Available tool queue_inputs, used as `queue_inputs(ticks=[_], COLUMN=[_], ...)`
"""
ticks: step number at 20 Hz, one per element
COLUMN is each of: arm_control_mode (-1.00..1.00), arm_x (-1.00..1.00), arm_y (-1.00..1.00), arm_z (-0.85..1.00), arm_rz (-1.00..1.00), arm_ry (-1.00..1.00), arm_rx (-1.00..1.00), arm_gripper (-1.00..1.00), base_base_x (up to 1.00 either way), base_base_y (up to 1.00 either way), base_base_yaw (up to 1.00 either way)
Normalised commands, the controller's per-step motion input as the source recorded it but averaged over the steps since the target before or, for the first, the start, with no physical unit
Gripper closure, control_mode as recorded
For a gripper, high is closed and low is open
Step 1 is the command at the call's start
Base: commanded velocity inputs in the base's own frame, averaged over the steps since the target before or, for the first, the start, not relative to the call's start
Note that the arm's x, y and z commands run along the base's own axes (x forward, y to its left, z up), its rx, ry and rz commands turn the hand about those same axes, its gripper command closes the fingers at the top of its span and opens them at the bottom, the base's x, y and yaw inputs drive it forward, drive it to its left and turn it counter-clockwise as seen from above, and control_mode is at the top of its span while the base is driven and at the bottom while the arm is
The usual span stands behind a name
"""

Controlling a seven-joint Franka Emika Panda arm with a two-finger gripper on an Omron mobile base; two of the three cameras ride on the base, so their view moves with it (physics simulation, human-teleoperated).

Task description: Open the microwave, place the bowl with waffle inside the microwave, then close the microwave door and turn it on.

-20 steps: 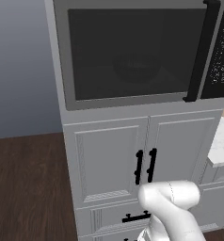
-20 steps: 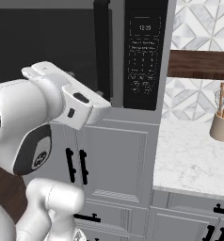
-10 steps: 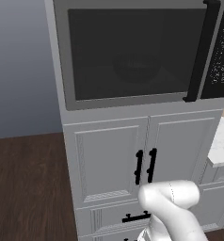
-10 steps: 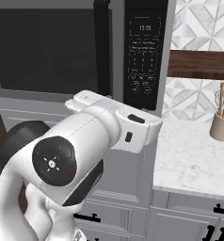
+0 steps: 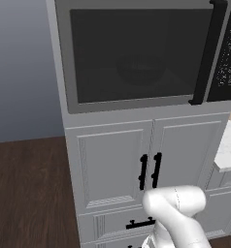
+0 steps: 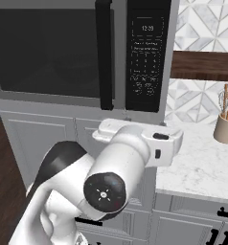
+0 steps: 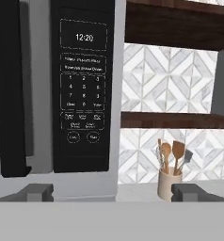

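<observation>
The microwave (image 5: 146, 53) sat closed in the cabinet column, above the panelled cabinet doors (image 5: 146, 169). Its microwave door (image 5: 137, 53) looked rigid, hinged at the left, so it would likely swing stiffly; the best hold seemed the long black bar handle (image 6: 104, 52) beside the button panel (image 7: 83, 84). The gripper (image 7: 112, 193) hung with jaws spread wide and empty, facing the panel. A utensil crock (image 7: 169, 183) stood on the counter (image 6: 202, 162) near its back edge. I could not make out the bowl
</observation>
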Motion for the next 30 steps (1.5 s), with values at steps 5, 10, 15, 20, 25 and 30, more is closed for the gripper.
queue_inputs(ticks=[5,10,15,20,25,30], arm_control_mode=[-1.00,-1.00,-1.00,-1.00,-1.00,-1.00], arm_x=[0.60,0.54,0.44,0.29,0.19,0.28], arm_y=[0.03,-0.06,-0.20,-0.27,-0.24,-0.03], arm_z=[-0.20,0.00,0.00,0.00,0.03,0.02], arm_rz=[0.02,0.00,0.02,0.04,0.02,0.07], arm_ry=[0.00,0.03,0.06,0.04,0.01,0.00], arm_rx=[-0.03,0.00,0.00,0.00,0.01,0.05], arm_gripper=[-1.00,-1.00,-1.00,-1.00,-1.00,-1.00], base_base_x=[0.00,0.00,0.00,0.00,0.00,0.00], base_base_y=[0.00,0.00,0.00,0.00,0.00,0.00], base_base_yaw=[0.00,0.00,0.00,0.00,0.00,0.00])
